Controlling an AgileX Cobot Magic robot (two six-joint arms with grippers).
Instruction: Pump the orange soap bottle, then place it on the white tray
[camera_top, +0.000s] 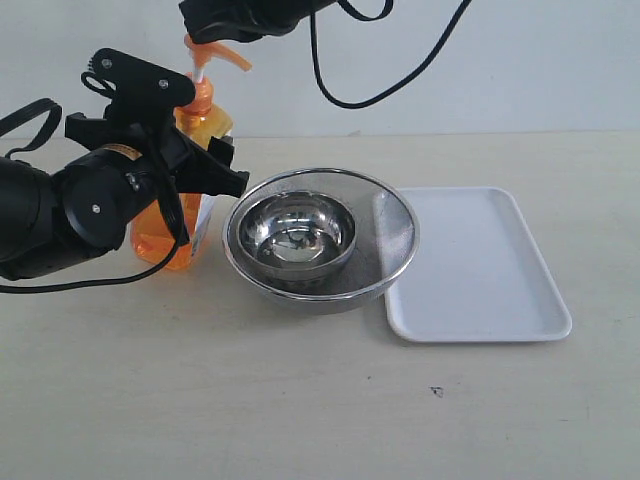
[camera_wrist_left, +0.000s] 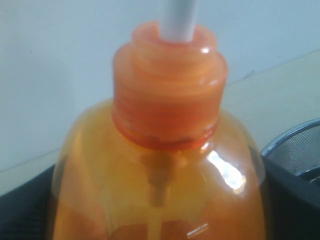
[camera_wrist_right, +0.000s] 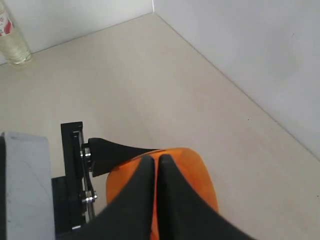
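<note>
The orange soap bottle (camera_top: 205, 122) stands upright at the left of the table. My left gripper (camera_top: 190, 135) is shut on its body, and in the left wrist view the bottle (camera_wrist_left: 165, 150) fills the frame with a black finger (camera_wrist_left: 292, 200) at each side. My right gripper (camera_top: 205, 28) is shut with nothing between its fingers, right over the orange pump head (camera_top: 222, 52). In the right wrist view its closed tips (camera_wrist_right: 156, 159) lie on top of the pump head (camera_wrist_right: 195, 172). The white tray (camera_top: 480, 260) lies at the right with nothing on it.
Two nested round steel bowls (camera_top: 320, 245) sit between the bottle and the tray, touching the tray's left edge. The outer bowl's rim (camera_wrist_left: 300, 145) shows beside the bottle. A clear bottle (camera_wrist_right: 12, 42) stands by the wall, far off. A black cable (camera_top: 330, 80) hangs behind.
</note>
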